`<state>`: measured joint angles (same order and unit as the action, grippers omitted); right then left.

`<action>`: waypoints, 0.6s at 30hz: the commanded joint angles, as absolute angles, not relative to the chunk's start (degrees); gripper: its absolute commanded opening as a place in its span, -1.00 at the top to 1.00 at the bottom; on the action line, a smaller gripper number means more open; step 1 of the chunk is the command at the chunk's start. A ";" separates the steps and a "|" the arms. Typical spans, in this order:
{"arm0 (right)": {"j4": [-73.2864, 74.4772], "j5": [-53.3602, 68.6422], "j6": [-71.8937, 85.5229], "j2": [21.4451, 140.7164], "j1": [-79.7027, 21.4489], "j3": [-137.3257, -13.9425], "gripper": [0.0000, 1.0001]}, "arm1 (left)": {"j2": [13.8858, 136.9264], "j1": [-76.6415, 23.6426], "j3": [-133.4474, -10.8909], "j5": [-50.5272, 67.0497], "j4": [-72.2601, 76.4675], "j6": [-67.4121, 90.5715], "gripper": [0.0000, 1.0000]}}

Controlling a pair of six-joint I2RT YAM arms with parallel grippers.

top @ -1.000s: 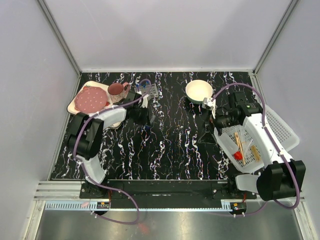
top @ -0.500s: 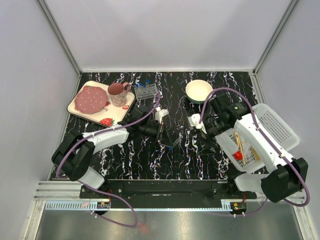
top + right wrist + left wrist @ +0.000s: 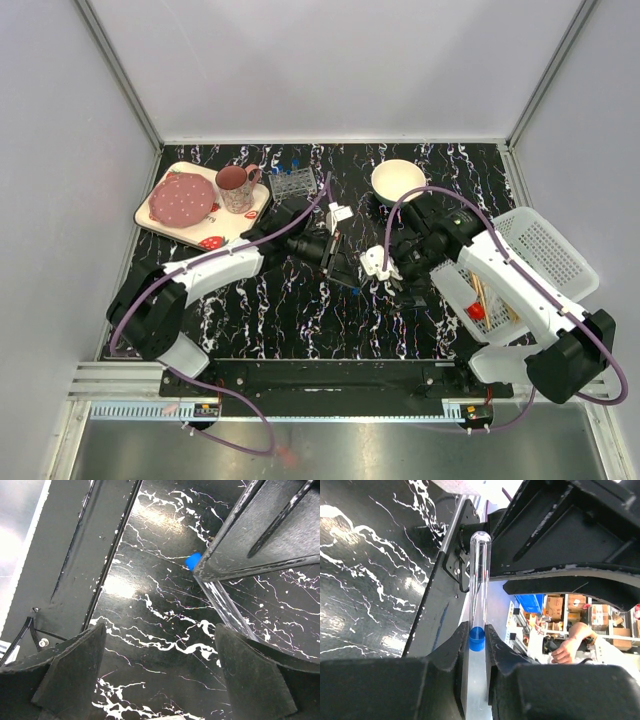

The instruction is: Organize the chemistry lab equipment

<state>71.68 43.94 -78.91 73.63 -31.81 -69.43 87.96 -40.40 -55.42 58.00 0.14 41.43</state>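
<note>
left jaws clamp tube (image 3: pixel 479 587) (blue-cap end), axis straight outward | right jaws apart

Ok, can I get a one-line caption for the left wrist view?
Left hand pinching a clear tube by its blue cap, with the black marbled table behind.

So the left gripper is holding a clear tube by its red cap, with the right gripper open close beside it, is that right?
Not quite: the cap is blue, not red. The left wrist view shows the left gripper shut on the clear tube at that cap. The rest holds: the right gripper is open close beside it.
</note>
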 commanded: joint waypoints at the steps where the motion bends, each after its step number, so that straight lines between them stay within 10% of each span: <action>1: 69.17 41.84 -80.33 72.95 -33.48 -70.05 -0.86 | 89.91 -42.10 -58.18 62.14 -1.93 40.43 0.70; 18: 72.25 41.31 -79.54 71.72 -33.49 -75.76 -0.74 | 91.23 -42.54 -63.46 62.84 -8.79 38.76 0.70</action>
